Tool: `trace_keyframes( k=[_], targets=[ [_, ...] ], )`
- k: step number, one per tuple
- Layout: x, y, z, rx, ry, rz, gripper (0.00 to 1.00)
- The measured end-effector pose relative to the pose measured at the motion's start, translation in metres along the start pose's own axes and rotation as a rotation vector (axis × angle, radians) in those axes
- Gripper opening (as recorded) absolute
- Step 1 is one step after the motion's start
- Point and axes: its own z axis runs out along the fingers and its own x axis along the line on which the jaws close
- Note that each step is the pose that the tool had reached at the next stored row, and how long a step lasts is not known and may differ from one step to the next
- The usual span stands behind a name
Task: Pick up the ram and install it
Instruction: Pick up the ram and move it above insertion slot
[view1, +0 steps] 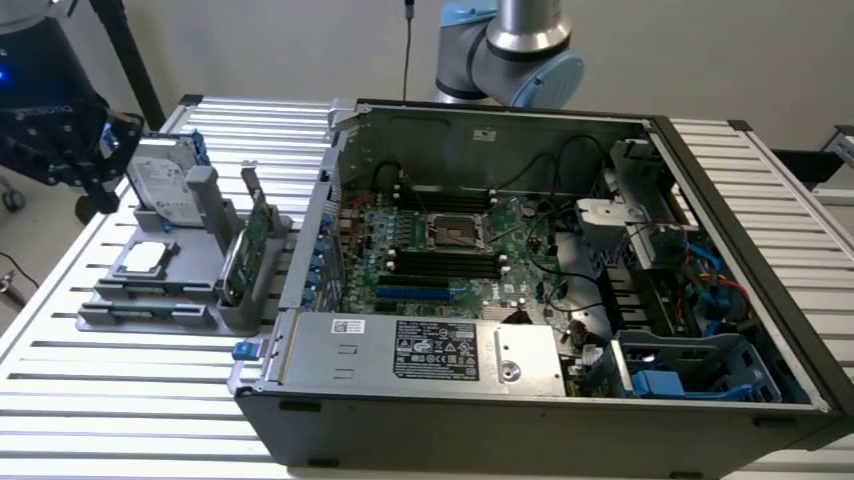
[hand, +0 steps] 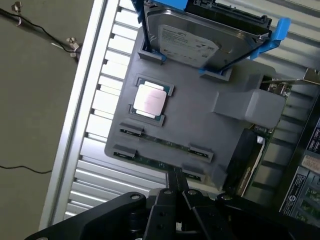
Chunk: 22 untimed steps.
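Our claw (hand: 176, 182) is pinched shut, holding nothing. We see the ram (hand: 155, 161) lying in the grey holder (hand: 200, 115), well below its tips.

We see a silver-grey cylindrical metal arm (view1: 523, 30) with rounded pale-blue plastic joint caps (view1: 558, 78) and a smooth, slightly glossy surface. The matte-black two-fingered gripper (hand: 176, 182) is built of flat, angular linkage bars that taper to narrow fingertips. We see small round bolt heads (hand: 132, 197) at its knuckles. On the bulky black wrist housing (view1: 47, 110) we make out faint pale lettering, too small to read, and a small blue light (view1: 6, 75) at its side.
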Motion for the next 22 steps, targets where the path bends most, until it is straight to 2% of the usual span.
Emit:
trace_keyframes(
  k=[22],
  targets=[
    [0.0000,0.0001,0.0021,-0.0024,-0.0174,-0.400,0.11]
  ],
)
